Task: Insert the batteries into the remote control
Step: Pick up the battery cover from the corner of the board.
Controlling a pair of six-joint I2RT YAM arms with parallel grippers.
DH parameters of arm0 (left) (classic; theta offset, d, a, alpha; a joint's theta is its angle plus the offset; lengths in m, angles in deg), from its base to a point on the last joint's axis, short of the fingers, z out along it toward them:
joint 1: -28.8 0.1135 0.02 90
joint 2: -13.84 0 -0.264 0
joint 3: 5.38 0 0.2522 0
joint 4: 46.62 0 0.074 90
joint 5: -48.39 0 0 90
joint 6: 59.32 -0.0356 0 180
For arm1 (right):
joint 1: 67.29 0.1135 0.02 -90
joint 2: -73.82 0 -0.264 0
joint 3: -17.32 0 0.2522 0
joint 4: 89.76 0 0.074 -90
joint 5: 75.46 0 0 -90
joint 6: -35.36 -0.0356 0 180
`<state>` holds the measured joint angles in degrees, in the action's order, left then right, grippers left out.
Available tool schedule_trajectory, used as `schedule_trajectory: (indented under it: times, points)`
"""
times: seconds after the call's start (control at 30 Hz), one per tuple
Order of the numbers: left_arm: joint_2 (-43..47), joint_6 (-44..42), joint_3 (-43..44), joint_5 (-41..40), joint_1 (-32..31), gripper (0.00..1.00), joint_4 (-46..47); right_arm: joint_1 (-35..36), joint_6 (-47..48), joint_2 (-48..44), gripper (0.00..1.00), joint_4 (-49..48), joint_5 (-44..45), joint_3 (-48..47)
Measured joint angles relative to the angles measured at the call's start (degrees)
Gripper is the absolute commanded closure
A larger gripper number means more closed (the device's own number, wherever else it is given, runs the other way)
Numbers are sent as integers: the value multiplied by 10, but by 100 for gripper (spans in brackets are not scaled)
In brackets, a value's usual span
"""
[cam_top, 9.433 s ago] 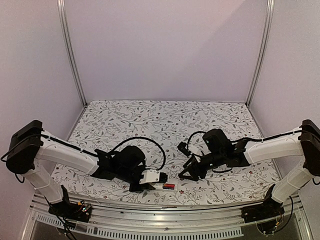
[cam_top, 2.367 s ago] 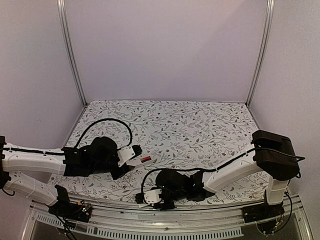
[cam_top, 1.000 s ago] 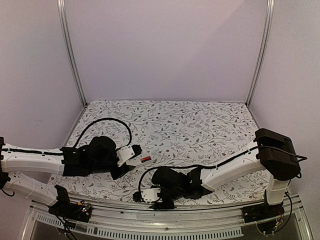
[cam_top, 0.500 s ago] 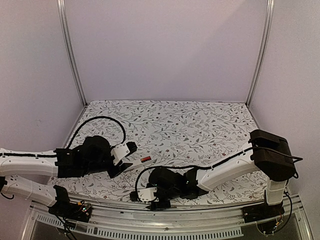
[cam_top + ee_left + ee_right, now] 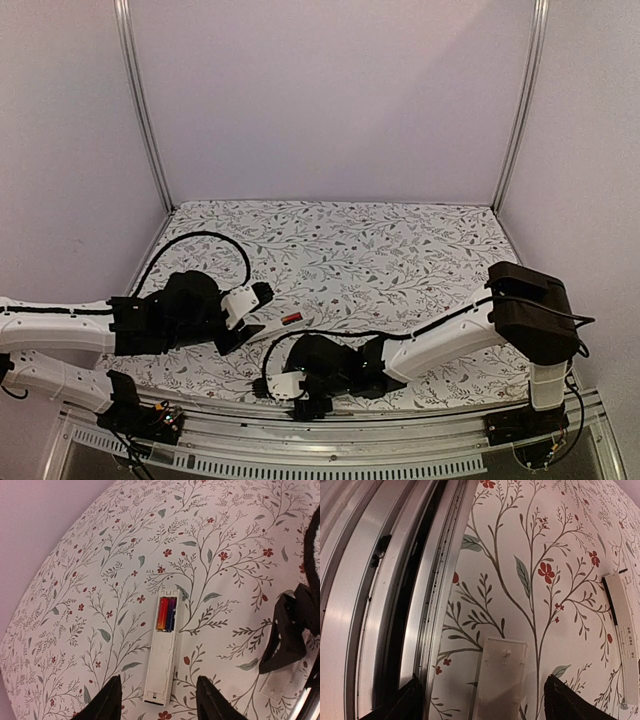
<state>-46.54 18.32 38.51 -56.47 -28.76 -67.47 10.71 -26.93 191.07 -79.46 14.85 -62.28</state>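
Note:
The white remote control (image 5: 162,667) lies on the floral table with its battery compartment open. Two batteries (image 5: 166,614), one red-orange and one dark blue, sit side by side in that compartment. In the top view the remote (image 5: 275,327) shows its red end (image 5: 292,318). My left gripper (image 5: 160,705) is open and empty, its fingertips straddling the remote's near end without touching it. My right gripper (image 5: 490,707) is open over the thin flat white cover strip (image 5: 500,680); whether it touches the strip I cannot tell. The remote also shows at the right edge of the right wrist view (image 5: 625,635).
The metal rail (image 5: 380,605) of the table's front edge runs right beside the cover strip. The right gripper's dark fingers (image 5: 287,635) show to the right of the remote. In the top view the two grippers (image 5: 255,312) (image 5: 275,395) are close together at the front left.
My right gripper has slid a little to the left along the front edge. My left arm drew back slightly from the remote during the last second. The remote has not moved.

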Motion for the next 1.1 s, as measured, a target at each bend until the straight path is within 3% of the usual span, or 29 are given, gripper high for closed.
schedule_trajectory:
  times: [0.37, 0.7, 1.1]
  points:
    - [7, -1, -1, 0, 1, 50, 3, 8, -19, 10, 60, -2, 2, -9]
    - [8, -5, -1, 0, 1, 50, 4, 15, -40, -9, 75, 0, -3, 11]
    - [17, -5, -1, 2, 2, 50, 4, 31, -51, -21, 80, 8, 17, 22]
